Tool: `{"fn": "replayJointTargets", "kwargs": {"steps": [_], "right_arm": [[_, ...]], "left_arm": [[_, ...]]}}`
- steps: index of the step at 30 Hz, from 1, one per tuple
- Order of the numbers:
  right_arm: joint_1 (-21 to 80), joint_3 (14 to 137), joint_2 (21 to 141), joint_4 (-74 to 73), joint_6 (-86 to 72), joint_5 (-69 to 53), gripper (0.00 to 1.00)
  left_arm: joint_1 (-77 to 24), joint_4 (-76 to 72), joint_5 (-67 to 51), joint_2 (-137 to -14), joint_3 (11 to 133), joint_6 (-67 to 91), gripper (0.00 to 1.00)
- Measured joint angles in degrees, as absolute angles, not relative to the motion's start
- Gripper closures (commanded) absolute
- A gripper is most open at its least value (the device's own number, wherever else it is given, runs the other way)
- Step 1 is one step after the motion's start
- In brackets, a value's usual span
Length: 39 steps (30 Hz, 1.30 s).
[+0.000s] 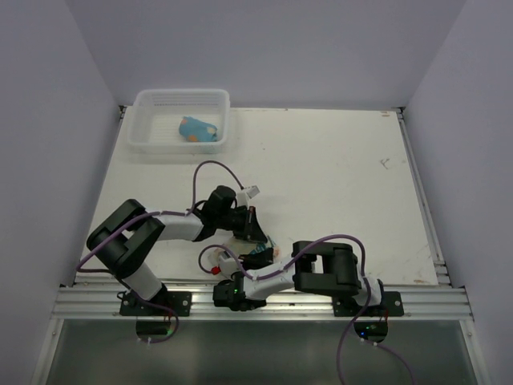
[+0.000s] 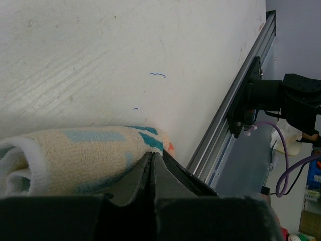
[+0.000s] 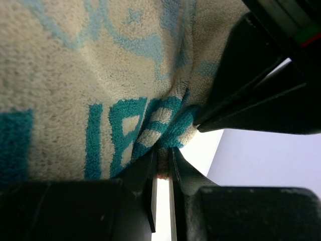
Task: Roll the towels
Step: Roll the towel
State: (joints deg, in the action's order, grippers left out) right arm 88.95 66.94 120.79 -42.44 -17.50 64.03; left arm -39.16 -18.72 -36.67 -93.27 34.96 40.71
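Note:
The cream towel (image 2: 75,150) with teal and orange lettering lies partly rolled near the table's front edge, a small part of it showing between the two grippers in the top view (image 1: 270,250). My right gripper (image 3: 163,155) is shut on a fold of this towel (image 3: 75,75), with cloth pinched between its jaws. My left gripper (image 2: 152,153) is shut, its tips pressed against the roll's side with nothing seen between them. From above, the left gripper (image 1: 256,234) sits just behind the towel and the right gripper (image 1: 255,258) just in front. The light blue towel (image 1: 199,130) lies rolled in the basket.
A white slatted basket (image 1: 144,132) stands at the table's far left corner. An aluminium rail (image 1: 264,301) runs along the near edge, close to the cream towel and also seen in the left wrist view (image 2: 220,130). Both arms crowd the front middle.

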Motion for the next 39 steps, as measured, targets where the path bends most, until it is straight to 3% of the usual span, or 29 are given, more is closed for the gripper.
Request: {"fn": "replayJointTargets", "kwargs": {"steps": [8,15,29,34,39], "right_arm": [[88.86,64.73,118.15,-39.27,-18.41,63.42,0.76],[88.33,62.30,112.31,-35.05,-21.76,60.18,0.66],[88.27,56.31,97.58,-28.49,-26.48,56.82,0.60],[85.14,51.11,84.93,-23.40,-29.04,48.29,0.60],[75.48,46.06,76.29,-16.29,-33.15,36.58,0.59]], "left_arm": [[-39.20,-22.50,-34.46,-93.21,31.29,41.82,0.98],[-39.40,-24.73,-33.34,-93.21,29.98,42.89,0.98],[-39.42,-26.13,-32.99,-93.27,29.45,43.16,0.99],[-39.42,-26.92,-32.77,-93.23,28.97,43.83,1.00],[-39.46,-27.51,-32.58,-92.92,28.49,43.97,1.00]]}}
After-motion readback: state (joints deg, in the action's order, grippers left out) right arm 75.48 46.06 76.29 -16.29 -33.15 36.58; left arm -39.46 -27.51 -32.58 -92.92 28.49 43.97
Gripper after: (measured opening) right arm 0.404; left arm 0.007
